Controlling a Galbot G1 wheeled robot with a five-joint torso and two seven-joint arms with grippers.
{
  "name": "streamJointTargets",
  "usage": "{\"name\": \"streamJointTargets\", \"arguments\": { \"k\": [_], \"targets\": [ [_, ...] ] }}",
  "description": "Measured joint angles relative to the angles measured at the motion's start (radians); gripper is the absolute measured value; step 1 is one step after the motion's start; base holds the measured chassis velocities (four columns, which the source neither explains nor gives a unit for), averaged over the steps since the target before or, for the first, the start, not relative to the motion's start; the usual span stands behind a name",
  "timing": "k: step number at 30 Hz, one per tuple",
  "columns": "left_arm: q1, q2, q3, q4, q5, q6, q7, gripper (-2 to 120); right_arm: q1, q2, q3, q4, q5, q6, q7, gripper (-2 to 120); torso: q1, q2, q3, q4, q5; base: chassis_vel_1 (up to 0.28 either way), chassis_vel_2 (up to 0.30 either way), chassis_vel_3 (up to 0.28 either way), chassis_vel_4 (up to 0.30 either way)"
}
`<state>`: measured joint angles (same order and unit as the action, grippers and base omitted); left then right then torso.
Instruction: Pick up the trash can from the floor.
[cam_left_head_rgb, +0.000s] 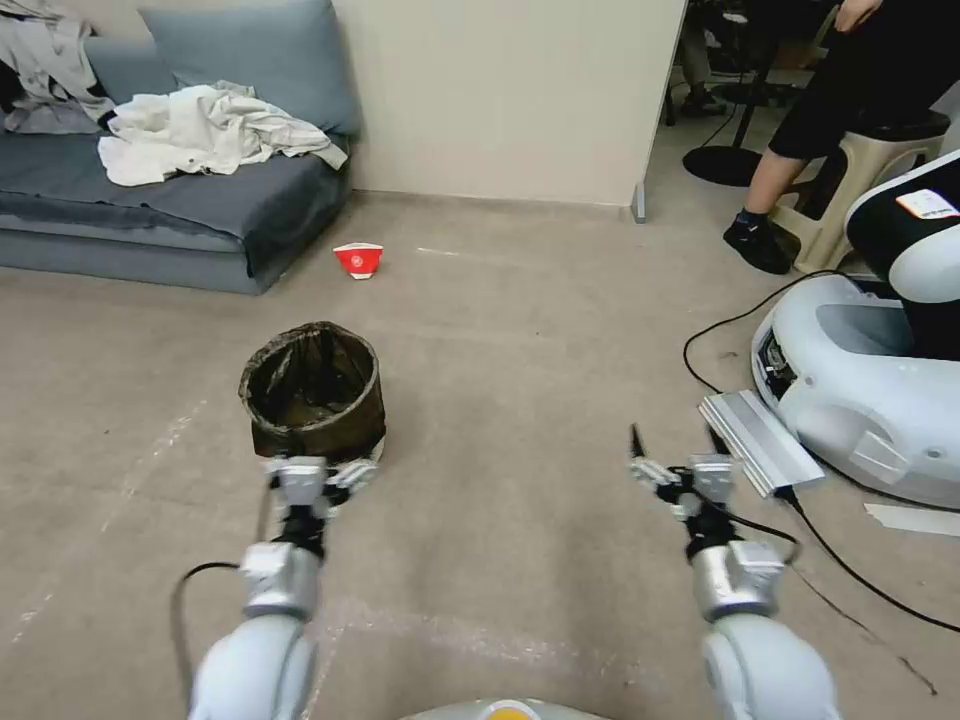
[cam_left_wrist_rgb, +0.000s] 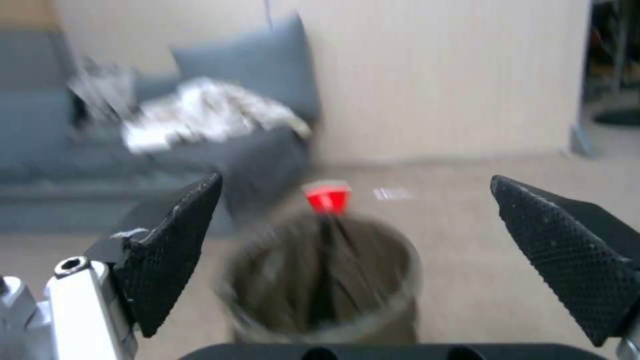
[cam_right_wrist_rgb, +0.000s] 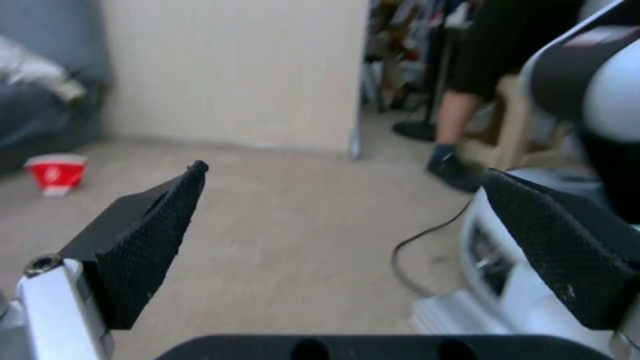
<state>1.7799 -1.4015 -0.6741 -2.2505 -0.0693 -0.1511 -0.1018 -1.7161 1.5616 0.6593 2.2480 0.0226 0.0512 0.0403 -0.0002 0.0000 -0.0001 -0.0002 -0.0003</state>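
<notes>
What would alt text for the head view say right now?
The left pincer, open, sits just short of the near rim of the bin, which stands upright on the floor with a dark bag folded over its rim. The right pincer, also open, is off to the right over bare floor. A red bowl lies farther back near a grey sofa.

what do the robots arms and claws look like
Both arms are pale grey-white with silver metal wrist cuffs. The left claw and right claw have silver bases and black, wedge-shaped fingers with a dimpled texture. Thin black cables loop beside each wrist.
</notes>
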Motion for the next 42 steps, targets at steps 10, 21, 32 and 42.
{"name": "streamJointTargets", "arguments": {
  "k": [10,21,32,42],
  "targets": [
    [0.088,0.023,-0.054,-0.015,-0.078,-0.030,0.007,100,-0.053,0.000,0.007,0.025,0.043,-0.006,-0.017,100,0.000,0.000,0.000,0.0001,0.0003,0.000,0.000,0.000,0.000],
    [0.095,0.021,-0.019,-0.067,-0.114,0.039,0.017,100,-0.035,-0.024,-0.042,0.022,0.067,-0.027,-0.054,100,0.000,0.000,0.000,0.0002,0.0004,0.000,0.000,0.000,0.000],
    [0.100,0.016,-0.022,-0.067,-0.065,0.034,0.028,100,-0.027,-0.017,-0.055,0.019,0.061,-0.055,-0.032,100,0.000,0.000,0.000,0.0000,0.0003,0.000,0.000,0.000,0.000],
    [0.103,0.006,-0.016,-0.055,-0.050,0.015,0.026,100,-0.027,-0.018,-0.049,0.016,0.049,-0.058,-0.022,100,0.000,0.000,0.000,0.0002,0.0003,0.016,0.015,0.014,0.017]
  ]
}}
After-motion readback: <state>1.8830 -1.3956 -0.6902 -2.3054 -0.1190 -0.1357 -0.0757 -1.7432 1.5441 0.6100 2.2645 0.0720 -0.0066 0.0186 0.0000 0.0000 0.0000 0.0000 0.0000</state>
